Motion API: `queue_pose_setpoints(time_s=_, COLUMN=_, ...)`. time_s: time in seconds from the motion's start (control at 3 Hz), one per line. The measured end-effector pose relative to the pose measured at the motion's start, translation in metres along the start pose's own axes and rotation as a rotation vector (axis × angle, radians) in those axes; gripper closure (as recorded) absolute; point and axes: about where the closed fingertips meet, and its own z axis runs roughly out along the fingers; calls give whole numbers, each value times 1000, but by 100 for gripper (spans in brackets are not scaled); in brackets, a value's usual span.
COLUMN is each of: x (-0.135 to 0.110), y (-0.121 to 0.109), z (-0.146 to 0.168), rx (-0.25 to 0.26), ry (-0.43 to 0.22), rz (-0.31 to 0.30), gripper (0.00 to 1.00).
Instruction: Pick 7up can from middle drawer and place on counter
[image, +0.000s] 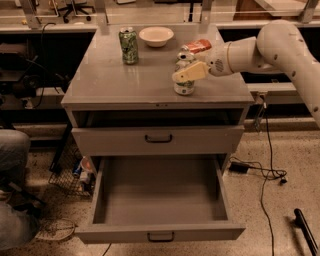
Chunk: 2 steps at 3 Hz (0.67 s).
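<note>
The 7up can (184, 88), pale with green markings, stands upright on the counter (125, 82) near its right front part. My gripper (190, 73) is at the can, crossing in front of its upper half, with the white arm (270, 47) reaching in from the right. The middle drawer (160, 200) is pulled wide open below, and nothing shows inside it.
A darker green can (129, 45) and a white bowl (156, 36) stand at the back of the counter. An orange item (198, 46) lies behind the 7up can. The shallower upper drawer (159, 140) is slightly ajar. A person's leg (12, 150) is at the left, and cables (265, 172) lie on the floor at the right.
</note>
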Motion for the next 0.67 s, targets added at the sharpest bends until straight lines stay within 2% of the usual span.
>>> queue_pose_setpoints(time_s=0.33, x=-4, y=-7, z=-31, rx=73, ry=-56, rz=15, gripper=0)
queue_pose_setpoints(time_s=0.67, x=8, y=-18, z=-76, rx=179, ry=-81, rz=43, gripper=0)
